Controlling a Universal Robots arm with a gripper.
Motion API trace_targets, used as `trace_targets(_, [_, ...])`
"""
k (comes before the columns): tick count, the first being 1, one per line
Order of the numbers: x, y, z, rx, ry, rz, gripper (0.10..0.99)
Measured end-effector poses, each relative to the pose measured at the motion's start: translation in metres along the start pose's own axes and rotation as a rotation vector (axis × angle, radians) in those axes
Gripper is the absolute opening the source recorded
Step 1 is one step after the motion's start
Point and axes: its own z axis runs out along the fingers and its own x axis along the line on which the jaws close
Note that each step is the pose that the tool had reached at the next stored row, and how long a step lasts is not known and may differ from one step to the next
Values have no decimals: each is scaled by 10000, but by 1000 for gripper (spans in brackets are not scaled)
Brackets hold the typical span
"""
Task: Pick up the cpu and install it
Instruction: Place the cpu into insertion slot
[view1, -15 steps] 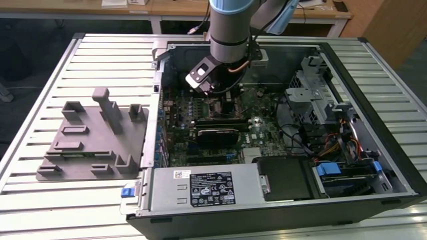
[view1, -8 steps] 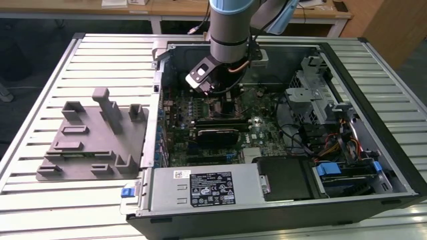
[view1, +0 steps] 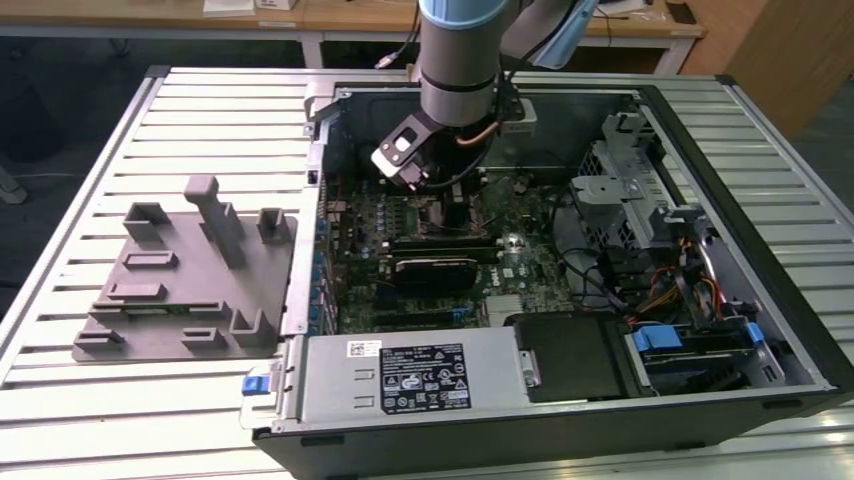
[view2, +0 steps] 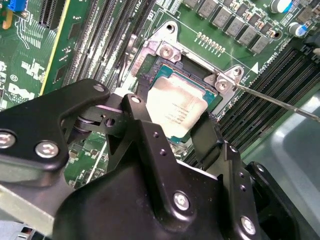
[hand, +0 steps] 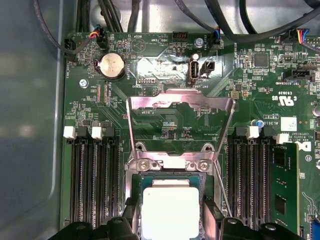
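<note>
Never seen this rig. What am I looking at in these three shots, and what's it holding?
One robot arm reaches into an open black computer case on a slatted metal table; the exterior view watches from outside. A grey plastic fixture plate with upright posts lies at that view's left. Both wrist views ride on the arm, looking at the green motherboard. The black pincer straddles the small square silver-topped cpu at that board, beside a flipped-up metal retaining frame. Whether it grips the chip, I cannot tell.
</note>
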Motion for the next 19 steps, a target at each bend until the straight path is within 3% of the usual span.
trace_targets(8, [0,0,-5,0,-1,2,600])
trace_targets(9, [0,0,-5,1,-1,2,537])
trace_targets(15, [1,1,-8,-3,-6,5,537])
trace_targets(19, [0,1,-11,-1,-53,5,537])
